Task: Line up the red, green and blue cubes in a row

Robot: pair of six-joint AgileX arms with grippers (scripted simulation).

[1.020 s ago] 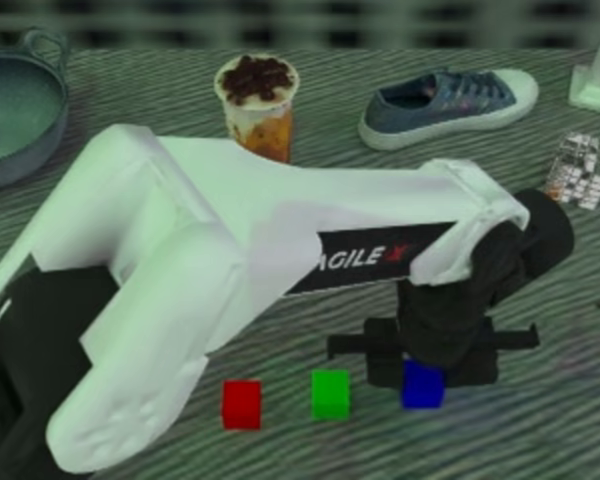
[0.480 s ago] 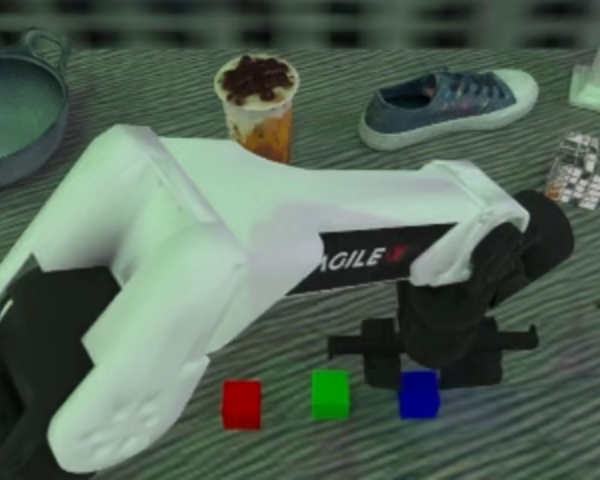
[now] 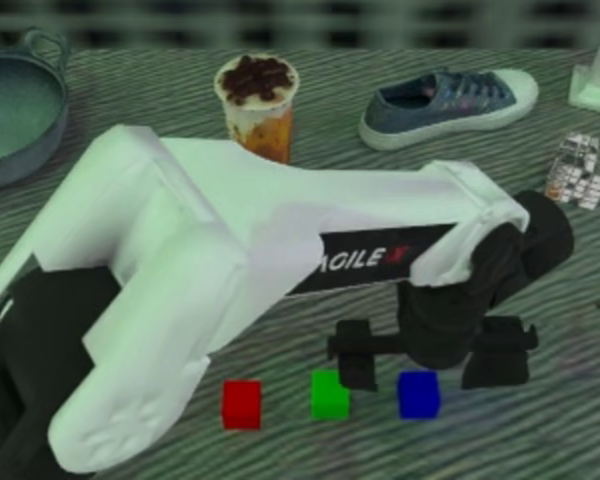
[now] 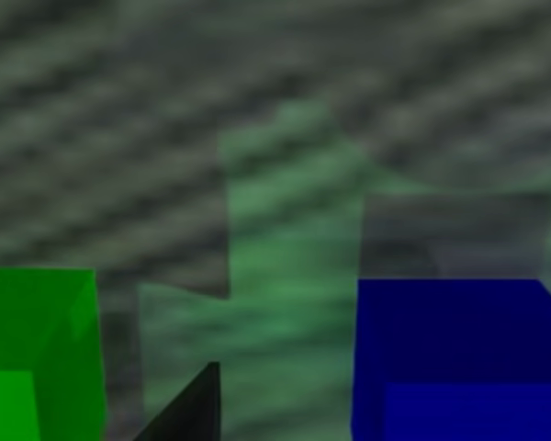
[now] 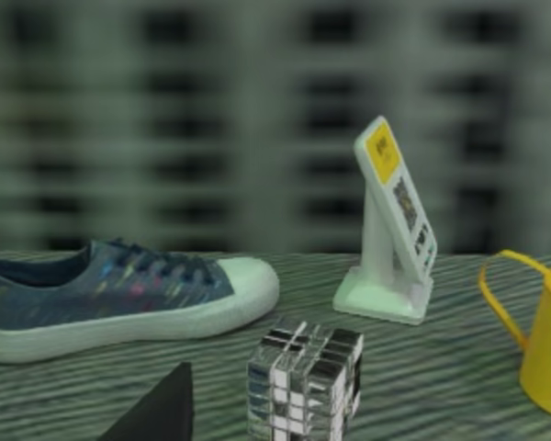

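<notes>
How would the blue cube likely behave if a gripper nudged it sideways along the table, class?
The blue cube has flat faces and sits square on the table, so it would probably slide, not roll. It looks rigid, so it should keep its shape. Being small, it may twist if pushed off-centre, perhaps towards the green cube.

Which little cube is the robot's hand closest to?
The blue cube, rightmost in the row. The left gripper hangs open just above it; green and red sit farther left.

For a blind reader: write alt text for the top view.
The left gripper hangs open over the blue cube, which ends a row with the green cube and red cube. Behind stand a drink cup, shoe and pot.
</notes>
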